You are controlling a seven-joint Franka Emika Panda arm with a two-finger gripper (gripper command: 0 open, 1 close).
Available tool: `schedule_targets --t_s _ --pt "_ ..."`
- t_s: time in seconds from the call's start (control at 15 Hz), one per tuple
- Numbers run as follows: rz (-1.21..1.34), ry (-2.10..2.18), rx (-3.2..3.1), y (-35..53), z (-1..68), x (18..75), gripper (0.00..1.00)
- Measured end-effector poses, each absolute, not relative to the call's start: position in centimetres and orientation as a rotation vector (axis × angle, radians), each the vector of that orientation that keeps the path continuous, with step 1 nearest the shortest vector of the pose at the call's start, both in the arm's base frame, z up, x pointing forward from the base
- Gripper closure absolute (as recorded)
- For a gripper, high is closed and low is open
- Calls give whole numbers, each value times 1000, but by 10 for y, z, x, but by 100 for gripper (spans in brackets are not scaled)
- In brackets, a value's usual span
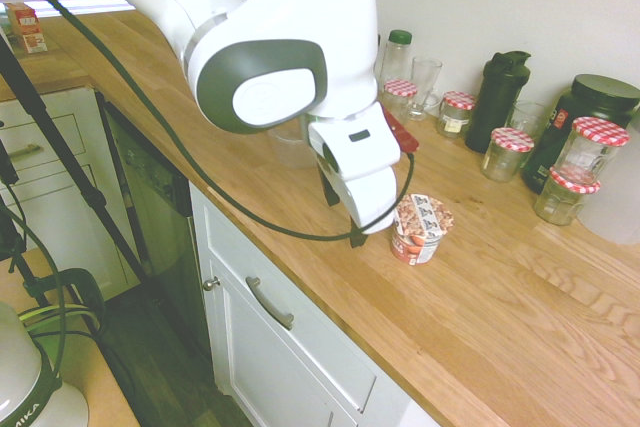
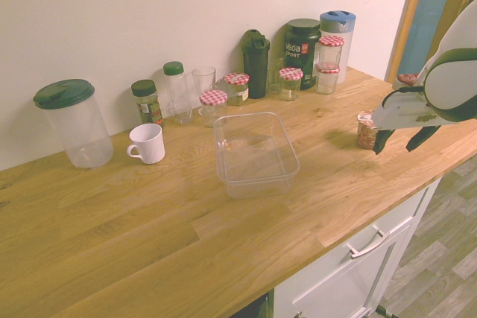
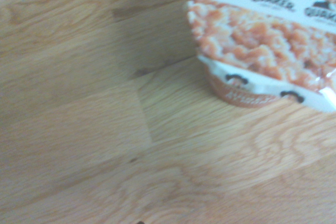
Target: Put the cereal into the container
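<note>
Wooden counter (image 2: 149, 214) holds the cereal cup (image 1: 420, 229) upright, well apart from the empty tub (image 2: 255, 153); the gripper (image 2: 405, 138) hovers beside the cup, fingers apart.

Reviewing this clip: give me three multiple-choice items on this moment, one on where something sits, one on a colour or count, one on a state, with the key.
1. Where is the cereal cup?
A. inside the clear tub
B. upright on the wooden counter, apart from the tub
C. on the white mug

2. What colour is the lid of the big round canister at the far end of the counter?
A. green
B. red-checked
C. blue

3. What is the state of the pincer?
A. shut on the cup
B. open beside the cup, holding nothing
C. shut on a jar

Key: 1 B, the cup stands on bare wood while the clear tub is empty. 2 A, its lid is dark green. 3 B, the second exterior view shows two dark fingers spread, with the cup next to them.
</note>
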State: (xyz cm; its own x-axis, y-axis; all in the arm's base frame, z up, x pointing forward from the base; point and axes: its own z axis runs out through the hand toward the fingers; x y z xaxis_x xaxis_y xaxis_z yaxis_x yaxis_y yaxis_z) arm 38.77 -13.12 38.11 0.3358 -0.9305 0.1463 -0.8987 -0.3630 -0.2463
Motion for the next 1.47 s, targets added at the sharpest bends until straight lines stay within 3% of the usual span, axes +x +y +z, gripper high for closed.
schedule_targets --t_s 1.27,1.33,1.47 --pt "-538 1688 -2615 -181 340 509 0" --pt "-543 1681 -2618 -180 339 510 100" --pt "-544 1672 -2620 -177 339 512 100"
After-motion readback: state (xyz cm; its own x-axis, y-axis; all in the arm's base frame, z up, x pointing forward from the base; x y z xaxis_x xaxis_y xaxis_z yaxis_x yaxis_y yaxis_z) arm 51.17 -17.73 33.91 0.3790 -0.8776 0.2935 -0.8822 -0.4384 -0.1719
